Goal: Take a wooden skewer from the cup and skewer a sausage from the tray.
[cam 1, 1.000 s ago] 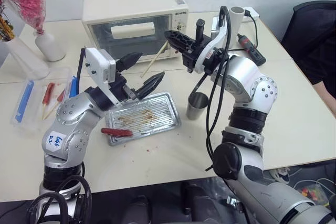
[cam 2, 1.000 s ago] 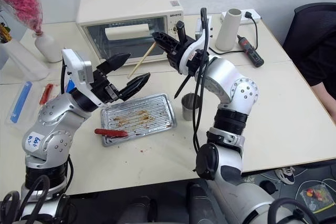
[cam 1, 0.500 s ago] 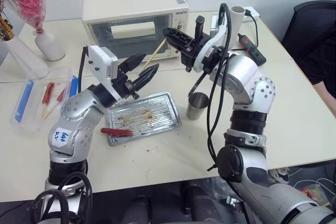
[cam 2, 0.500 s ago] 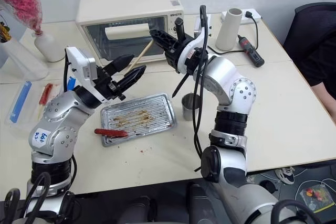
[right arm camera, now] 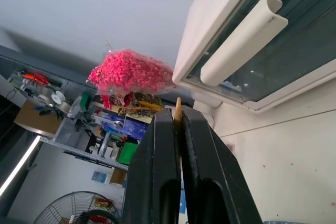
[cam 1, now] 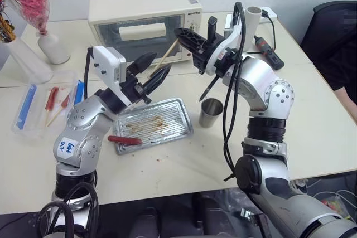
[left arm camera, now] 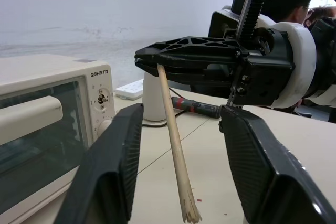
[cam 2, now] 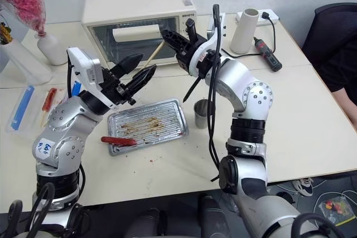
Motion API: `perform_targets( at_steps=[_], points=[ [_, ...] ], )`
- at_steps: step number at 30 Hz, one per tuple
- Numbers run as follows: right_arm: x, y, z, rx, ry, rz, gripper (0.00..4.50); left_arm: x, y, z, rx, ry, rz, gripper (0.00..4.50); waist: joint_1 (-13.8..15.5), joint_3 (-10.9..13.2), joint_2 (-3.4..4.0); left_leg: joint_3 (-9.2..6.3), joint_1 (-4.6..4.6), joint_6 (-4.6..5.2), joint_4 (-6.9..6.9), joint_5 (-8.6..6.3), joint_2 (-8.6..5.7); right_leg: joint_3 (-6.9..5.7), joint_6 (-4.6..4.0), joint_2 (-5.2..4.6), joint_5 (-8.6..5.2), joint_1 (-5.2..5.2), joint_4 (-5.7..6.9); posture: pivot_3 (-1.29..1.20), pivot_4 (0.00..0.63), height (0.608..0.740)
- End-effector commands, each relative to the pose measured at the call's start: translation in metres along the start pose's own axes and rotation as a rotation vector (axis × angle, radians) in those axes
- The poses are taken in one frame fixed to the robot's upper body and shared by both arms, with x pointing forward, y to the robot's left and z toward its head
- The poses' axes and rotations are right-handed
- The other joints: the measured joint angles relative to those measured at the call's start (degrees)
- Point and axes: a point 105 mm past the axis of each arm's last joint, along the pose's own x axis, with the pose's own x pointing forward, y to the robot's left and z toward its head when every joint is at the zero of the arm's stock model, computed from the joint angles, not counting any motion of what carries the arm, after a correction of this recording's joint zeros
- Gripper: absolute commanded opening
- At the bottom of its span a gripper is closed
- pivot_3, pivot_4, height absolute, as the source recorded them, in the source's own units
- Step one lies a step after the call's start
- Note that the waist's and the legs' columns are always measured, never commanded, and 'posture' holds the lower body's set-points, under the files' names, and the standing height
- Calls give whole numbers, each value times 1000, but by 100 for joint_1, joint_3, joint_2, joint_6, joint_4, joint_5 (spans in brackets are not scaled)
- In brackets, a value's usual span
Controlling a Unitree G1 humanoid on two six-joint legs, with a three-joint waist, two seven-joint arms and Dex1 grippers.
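The table point(cam 1: 312, 121) carries a cream toaster oven point(cam 1: 142, 18) at the back. In front of it the tray point(cam 1: 153, 124) lies flat, the sausage point(cam 1: 124, 140) resting on its near-left edge, the cup point(cam 1: 210, 112) just beside its right end. Above the tray, the right gripper point(cam 1: 179, 33) pinches the wooden skewer point(cam 1: 167, 57) at its upper end; the left gripper point(cam 1: 155, 71) has its fingers spread on either side of the skewer's lower part, not touching it
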Motion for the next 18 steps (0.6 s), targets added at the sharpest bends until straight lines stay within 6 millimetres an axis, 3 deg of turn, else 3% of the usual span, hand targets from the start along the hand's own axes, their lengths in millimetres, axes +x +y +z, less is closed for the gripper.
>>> perform_targets(
  at_steps=[1, 5, 6, 15, 18],
  points=[
    [-2, 8, 5, -22, -25, 33, 0, 2, -6, 13, 19, -54, -10, 1314, 3, 0, 0, 0, 0, 0, 0, 0, 0, 0, 0, 0, 0, 0, 0, 0, 150, 740],
    [-2, 9, 7, -12, -36, 38, 0, 3, -5, 13, 17, -55, -6, 128, 6, 0, 0, 1, 0, 0, 0, 0, -1, 0, 0, 3, 0, 0, 0, 0, 150, 740],
    [-2, 10, 7, -10, -37, 39, 0, 3, -5, 13, 17, -55, -4, 35, 5, 0, 0, 1, 0, 0, 0, 0, 0, 0, 0, 3, 0, 0, 0, 0, 150, 740],
    [-3, 16, 7, -16, -31, 64, 0, 3, -1, 10, 26, -36, 6, 35, 14, 0, 0, 1, -1, 0, 0, 0, -1, -1, 1, 4, 1, 0, -2, 0, 150, 740],
    [-4, 17, 7, -29, -26, 70, 682, -1, 2, 10, 40, -28, 14, 0, 14, 0, 0, 1, -1, 0, 0, 0, -1, -1, 1, 4, 1, 0, -2, 0, 150, 740]
  ],
)
